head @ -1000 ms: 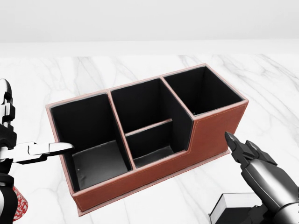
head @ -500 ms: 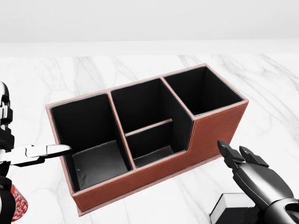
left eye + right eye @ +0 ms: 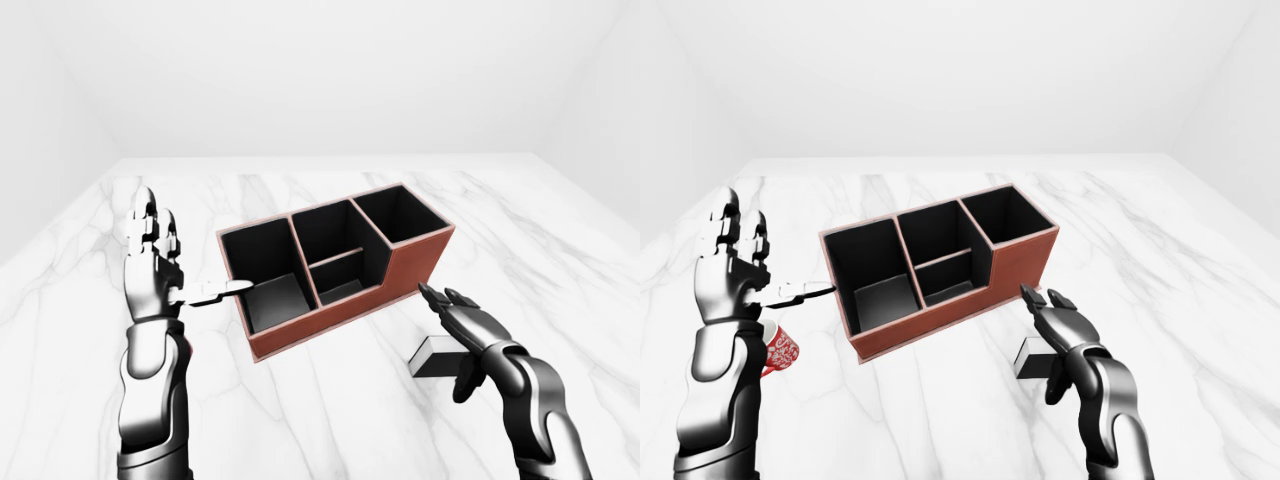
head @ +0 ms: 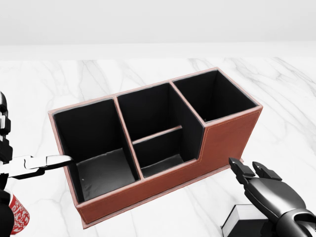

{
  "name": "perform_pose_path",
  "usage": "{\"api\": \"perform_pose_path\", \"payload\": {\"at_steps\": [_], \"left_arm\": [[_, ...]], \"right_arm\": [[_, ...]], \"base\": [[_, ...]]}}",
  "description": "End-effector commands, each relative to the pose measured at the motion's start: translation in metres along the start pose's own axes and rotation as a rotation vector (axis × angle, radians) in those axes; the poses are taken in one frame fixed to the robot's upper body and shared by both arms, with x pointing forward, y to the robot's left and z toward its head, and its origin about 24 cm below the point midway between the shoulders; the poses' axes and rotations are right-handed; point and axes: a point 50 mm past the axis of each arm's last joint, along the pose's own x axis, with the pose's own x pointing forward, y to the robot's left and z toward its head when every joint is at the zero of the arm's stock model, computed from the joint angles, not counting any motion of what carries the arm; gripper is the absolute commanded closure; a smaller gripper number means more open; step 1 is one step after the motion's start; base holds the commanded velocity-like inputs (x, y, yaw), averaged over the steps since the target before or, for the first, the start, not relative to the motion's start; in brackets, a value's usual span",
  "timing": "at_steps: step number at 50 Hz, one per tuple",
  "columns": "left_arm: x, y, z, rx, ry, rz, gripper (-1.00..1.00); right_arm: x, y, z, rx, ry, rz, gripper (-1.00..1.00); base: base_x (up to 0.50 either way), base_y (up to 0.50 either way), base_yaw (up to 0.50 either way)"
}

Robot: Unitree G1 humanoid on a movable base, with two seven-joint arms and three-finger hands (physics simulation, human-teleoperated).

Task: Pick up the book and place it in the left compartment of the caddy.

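Note:
The caddy [image 4: 148,193] is red-brown with black insides and stands in the middle of the marble table. Its left compartment [image 4: 98,148] is wide and holds nothing. The book [image 3: 430,356] is dark with white page edges; it stands upright on the table to the caddy's lower right and is cut off at the bottom of the head view [image 4: 242,217]. My right hand [image 3: 447,302] is open, fingers stretched out just above the book and not touching it. My left hand [image 3: 170,270] is open and raised left of the caddy, its thumb [image 4: 47,161] pointing at the left wall.
A red patterned cup [image 3: 780,352] stands on the table below my left hand, left of the caddy. The caddy's middle part is split in two by a low divider [image 4: 157,135], and its right compartment [image 4: 215,96] is deep.
My right hand has sunk and drifted a little left in the head view, closer over the book. My left hand has dropped slightly. The caddy and the book have not moved.

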Motion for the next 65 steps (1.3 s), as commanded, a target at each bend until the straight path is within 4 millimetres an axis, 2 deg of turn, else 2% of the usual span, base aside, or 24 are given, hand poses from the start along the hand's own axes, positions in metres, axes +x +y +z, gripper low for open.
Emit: {"api": "perform_pose_path", "payload": {"at_steps": [1,22,25,34,38,50,58,65], "left_arm": [[-0.001,0.002,-0.001,0.001,0.006,0.007,-1.00],[-0.002,0.004,-0.001,0.001,0.007,0.010,-1.00],[-0.002,0.005,0.000,0.001,0.001,0.011,-1.00],[-0.004,0.006,0.001,0.001,-0.001,0.013,-1.00],[-0.005,0.007,0.003,0.001,-0.009,0.016,-1.00],[-0.008,0.007,0.006,-0.003,-0.017,0.013,-1.00],[-0.007,0.006,0.005,-0.006,-0.015,0.008,-1.00],[-0.006,0.005,0.003,-0.009,-0.008,0.007,-1.00]], "right_arm": [[0.006,0.003,-0.005,-0.025,0.021,0.032,-1.00],[0.019,0.014,-0.014,-0.059,0.055,0.117,-1.00],[0.018,0.014,-0.015,-0.072,0.050,0.117,0.98],[0.012,0.016,-0.015,-0.078,0.056,0.112,1.00],[0.010,0.011,-0.013,-0.077,0.049,0.085,1.00],[-0.002,-0.026,0.009,-0.082,-0.034,-0.096,1.00],[-0.019,-0.052,0.019,-0.070,-0.078,-0.234,1.00],[-0.023,-0.059,0.024,-0.069,-0.098,-0.274,1.00]], "base": [[0.00,0.00,0.00],[0.00,0.00,0.00],[0.00,0.00,0.00],[0.00,0.00,0.00],[0.00,0.00,0.00],[0.00,0.00,0.00],[0.00,0.00,0.00],[0.00,0.00,0.00]]}}
